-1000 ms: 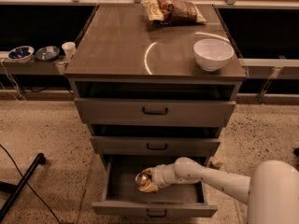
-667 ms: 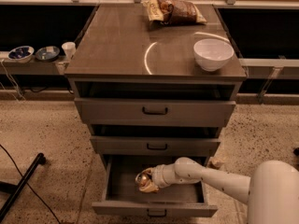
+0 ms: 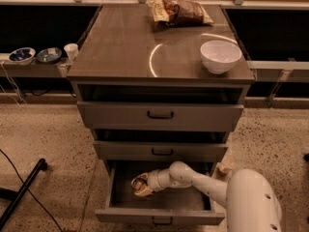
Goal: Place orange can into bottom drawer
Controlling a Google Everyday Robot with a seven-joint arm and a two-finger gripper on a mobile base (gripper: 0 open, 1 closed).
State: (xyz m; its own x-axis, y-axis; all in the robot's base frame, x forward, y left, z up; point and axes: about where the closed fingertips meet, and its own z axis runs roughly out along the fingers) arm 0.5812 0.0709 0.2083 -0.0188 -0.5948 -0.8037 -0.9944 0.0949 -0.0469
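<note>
The bottom drawer (image 3: pixel 159 215) of the grey-brown cabinet is pulled open. My arm reaches into it from the lower right. My gripper (image 3: pixel 140 185) is inside the drawer at its left half, and the orange can (image 3: pixel 141 184) sits at its tip, low over the drawer floor. The gripper appears closed around the can, which is mottled orange-gold and partly covered by the gripper.
A white bowl (image 3: pixel 220 56) and a crinkled chip bag (image 3: pixel 179 10) lie on the cabinet top (image 3: pixel 125 47). The two upper drawers (image 3: pixel 160 115) stick out slightly. Small bowls and a cup (image 3: pixel 71 50) sit on a low shelf at left. A black pole (image 3: pixel 21 192) lies on the floor at left.
</note>
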